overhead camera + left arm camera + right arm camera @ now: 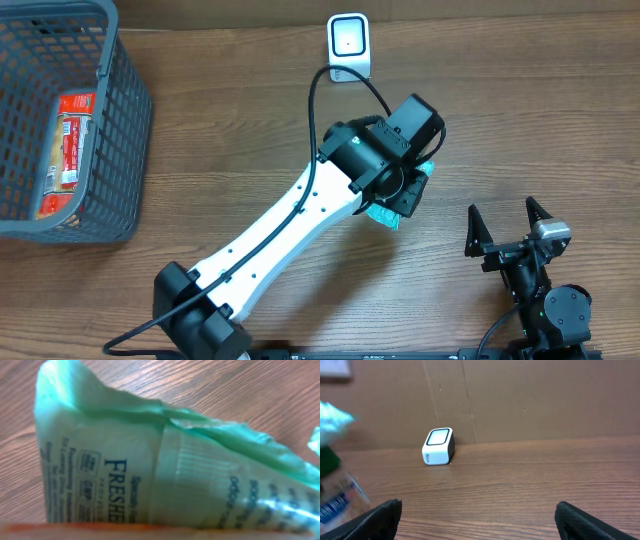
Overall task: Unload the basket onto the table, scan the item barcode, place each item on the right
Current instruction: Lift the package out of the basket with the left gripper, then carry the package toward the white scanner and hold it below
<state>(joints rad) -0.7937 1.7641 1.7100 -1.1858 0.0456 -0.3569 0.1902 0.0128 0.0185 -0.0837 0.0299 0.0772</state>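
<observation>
Near the white scanner (349, 40), my left pincer (408, 192) is clamped on the green packet (150, 475). It looks soft, light and crinkly, so I pinch its flat middle. My right pincer (477, 510) is wide apart, holding nothing.

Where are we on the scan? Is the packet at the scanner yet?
Done: the left gripper has picked up the green packet. In hand: the packet is held short of the scanner, and no barcode shows in the left wrist view. Left: bring it up and face the barcode to the scanner window. The right gripper is open and empty.
</observation>
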